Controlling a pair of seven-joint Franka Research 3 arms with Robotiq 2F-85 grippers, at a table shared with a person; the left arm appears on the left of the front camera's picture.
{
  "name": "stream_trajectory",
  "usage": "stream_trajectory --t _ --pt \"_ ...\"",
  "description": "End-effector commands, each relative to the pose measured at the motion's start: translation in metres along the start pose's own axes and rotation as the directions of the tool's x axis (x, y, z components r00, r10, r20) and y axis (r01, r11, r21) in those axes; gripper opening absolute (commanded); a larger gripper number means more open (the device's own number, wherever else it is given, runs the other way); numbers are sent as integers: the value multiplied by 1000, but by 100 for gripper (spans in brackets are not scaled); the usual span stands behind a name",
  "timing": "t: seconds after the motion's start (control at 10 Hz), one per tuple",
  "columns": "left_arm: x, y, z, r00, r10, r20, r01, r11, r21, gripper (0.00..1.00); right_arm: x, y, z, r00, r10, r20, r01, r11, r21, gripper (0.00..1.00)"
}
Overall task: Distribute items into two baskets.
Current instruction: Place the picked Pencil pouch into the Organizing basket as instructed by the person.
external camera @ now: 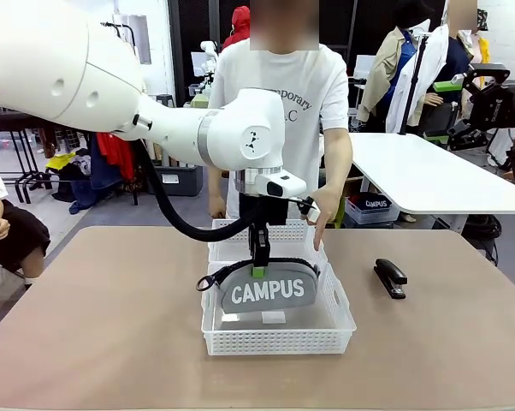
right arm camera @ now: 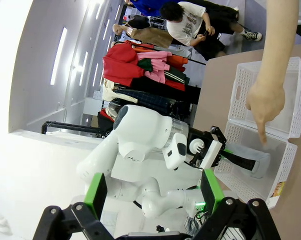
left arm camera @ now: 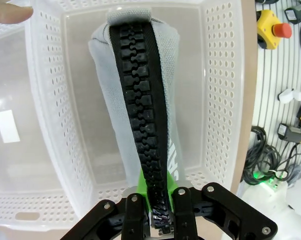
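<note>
Tan tabletop (external camera: 112, 325) carries two white perforated plastic baskets (external camera: 279, 342); the left gripper (external camera: 258, 271), jaws clamped on the black zipper, holds the grey fabric "CAMPUS" zip pouch (external camera: 270, 293) upright inside the near one, where a person's hand (external camera: 326, 214) points. Placing looks under way; release comes next. The small black desk stapler (external camera: 390, 277) lies on the table to their right; the right gripper (right arm camera: 153, 192) stands wide and empty

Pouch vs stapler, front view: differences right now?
The grey CAMPUS pouch hangs upright in the near basket, its zipper pinched by the fingers of the left gripper; the black stapler lies flat on the table, ungripped. The pouch is clearly larger than the stapler.
</note>
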State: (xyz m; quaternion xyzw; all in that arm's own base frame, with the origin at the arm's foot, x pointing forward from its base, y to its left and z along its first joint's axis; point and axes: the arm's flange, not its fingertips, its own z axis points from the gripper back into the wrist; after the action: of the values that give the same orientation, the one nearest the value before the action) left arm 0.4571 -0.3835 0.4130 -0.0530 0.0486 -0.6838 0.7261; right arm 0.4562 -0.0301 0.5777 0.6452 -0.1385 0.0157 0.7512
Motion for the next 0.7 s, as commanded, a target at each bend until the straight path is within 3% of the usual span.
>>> stream_trajectory --t 0.0,0.6 --pt "-4 0 -8 1000 -8 -16 9 1000 22 0 -1 1 0 1000 2 -2 -2 1000 -2 100" --pt "-2 5 -32 999 2 -51 0 999 41 0 -1 1 0 1000 2 -2 -2 1000 -2 100"
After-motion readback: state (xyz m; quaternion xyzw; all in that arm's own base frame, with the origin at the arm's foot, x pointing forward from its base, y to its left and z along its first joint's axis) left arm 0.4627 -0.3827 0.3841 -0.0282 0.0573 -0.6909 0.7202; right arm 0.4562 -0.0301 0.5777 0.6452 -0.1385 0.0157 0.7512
